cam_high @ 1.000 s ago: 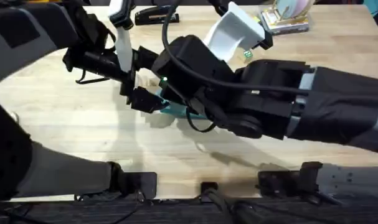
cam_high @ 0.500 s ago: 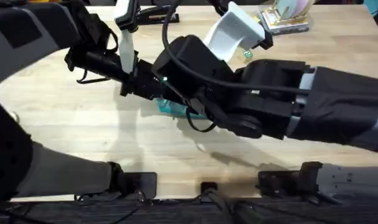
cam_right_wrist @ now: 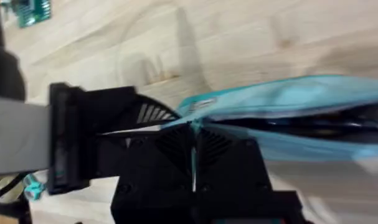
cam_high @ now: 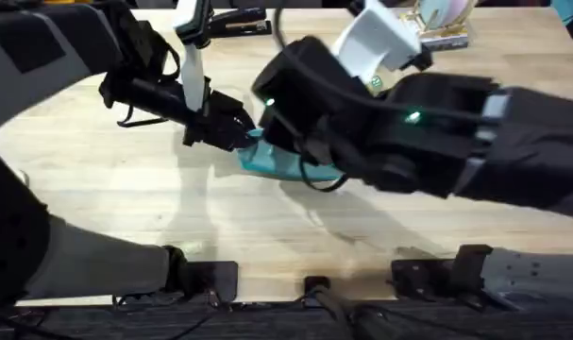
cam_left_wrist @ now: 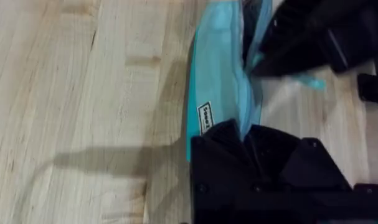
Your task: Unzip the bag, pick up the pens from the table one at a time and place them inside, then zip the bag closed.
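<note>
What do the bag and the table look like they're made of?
The bag looks like soft teal fabric, matte: it folds and sags, and it carries a small sewn label. The table looks like light wood, butcher-block style, with pale plank seams and grain, in a smooth finish with little shine. Whether it is solid wood or veneer, I cannot tell.

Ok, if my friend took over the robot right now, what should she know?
Left gripper: shut on one end of the bag, which is held above the table.
Right gripper: shut on the bag at its zipper line.
Done: the zipper gapes open; something dark lies inside, maybe a pen, cannot tell.
To do: check for pens outside the bag, then zip the bag closed.
</note>
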You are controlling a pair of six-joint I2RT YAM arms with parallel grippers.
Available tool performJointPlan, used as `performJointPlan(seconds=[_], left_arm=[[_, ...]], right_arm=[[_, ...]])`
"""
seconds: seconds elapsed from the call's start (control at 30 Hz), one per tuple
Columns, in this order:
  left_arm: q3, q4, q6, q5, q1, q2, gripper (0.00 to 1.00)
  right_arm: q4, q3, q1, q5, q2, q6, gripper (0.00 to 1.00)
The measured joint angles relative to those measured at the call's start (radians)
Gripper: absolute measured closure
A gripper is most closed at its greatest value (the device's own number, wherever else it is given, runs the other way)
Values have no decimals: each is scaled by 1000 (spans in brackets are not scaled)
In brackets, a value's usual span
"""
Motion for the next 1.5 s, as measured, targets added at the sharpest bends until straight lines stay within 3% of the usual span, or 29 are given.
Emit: performJointPlan(seconds=[0.23,0.63,1.03,1.07,1.17,1.5], left_arm=[[0,0,0,22,-7,0,956],[0,3,0,45,-22,0,956],[0,-2,0,78,-39,11,956],[0,-1,0,23,-24,12,956],[0,-3,0,-31,3,12,957],[0,-12,0,-54,4,12,956]], right_arm=[[-173,0,-125,-47,-72,3,971],[-390,0,-426,-97,-148,-62,971],[-508,1,-570,-196,-154,-65,971],[-555,0,-631,-87,-157,-75,970],[-549,-5,-678,-9,-156,-77,968],[-548,-72,-689,65,-64,-87,971]])
